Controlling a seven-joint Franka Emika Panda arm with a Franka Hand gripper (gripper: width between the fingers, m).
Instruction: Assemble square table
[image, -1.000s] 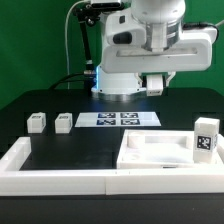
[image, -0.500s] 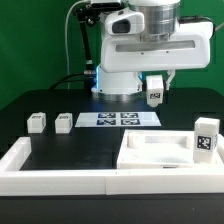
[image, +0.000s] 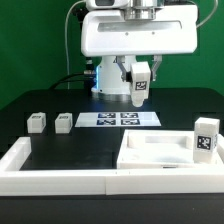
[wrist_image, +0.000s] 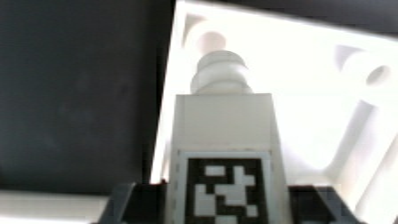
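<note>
My gripper (image: 140, 78) hangs above the table behind the marker board, shut on a white table leg (image: 140, 90) whose tag faces the camera. In the wrist view the leg (wrist_image: 226, 130) runs out from between the dark fingers (wrist_image: 135, 205), its threaded tip pointing at the white square tabletop (wrist_image: 329, 90) far below. The tabletop (image: 150, 158) lies flat at the front of the exterior view's right. Two loose legs (image: 37, 122) (image: 64, 121) lie on the exterior view's left. Another leg (image: 206, 137) stands upright at the right, on a corner of the tabletop.
The marker board (image: 120, 119) lies flat on the black table behind the tabletop. A long white rim wall (image: 60, 181) runs along the front and turns up the exterior view's left side. The robot's base (image: 112, 80) stands at the back.
The wrist has swung round to face the camera. The held leg has moved toward the exterior view's left and its tag now shows squarely. The jaws kept the same grip.
</note>
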